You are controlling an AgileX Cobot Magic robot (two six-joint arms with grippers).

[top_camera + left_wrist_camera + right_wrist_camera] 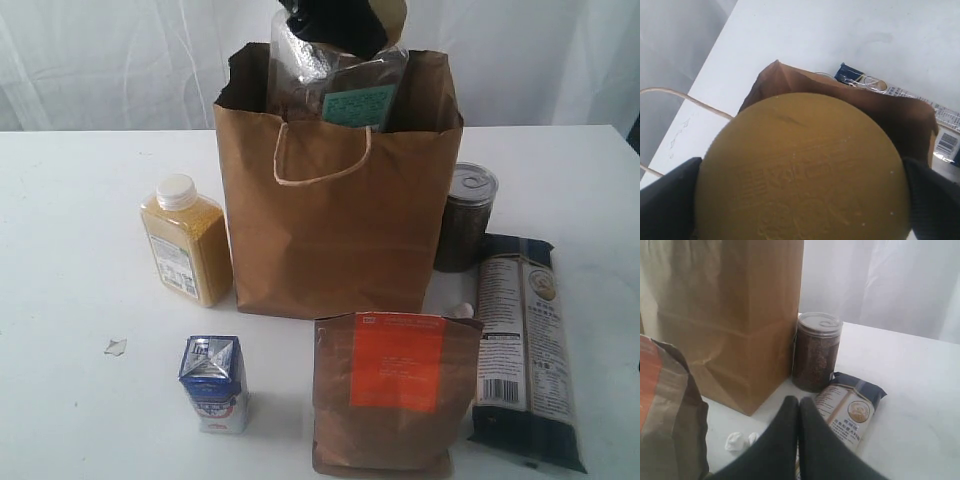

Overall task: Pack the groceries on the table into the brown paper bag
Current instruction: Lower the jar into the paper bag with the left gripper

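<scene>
Exterior view: I see the brown paper bag (335, 215) standing upright on the table (70, 300), and my left pincer (335, 20) at the top edge grasping the clear jar with tan lid (340, 85) — the jar's lower part sits inside the bag's mouth, its upper part above the rim. The yellow-grain bottle (187, 242) stands just beside the bag's left side, with the small blue-white carton (214, 383) nearer the camera. The brown pouch with orange label (393, 395) stands in front of the bag. The dark tin (465, 218) is at the bag's right, and the long dark-blue noodle packet (523, 345) lies flat in front of it. Left wrist view: the tan lid fills most of my frame, black fingers (665, 200) pressed on either side, the bag's open mouth beneath. Right wrist view: my right pincer (799, 440) is clenched on nothing — fingers touching — well above the table, short of the noodle packet and the tin.
</scene>
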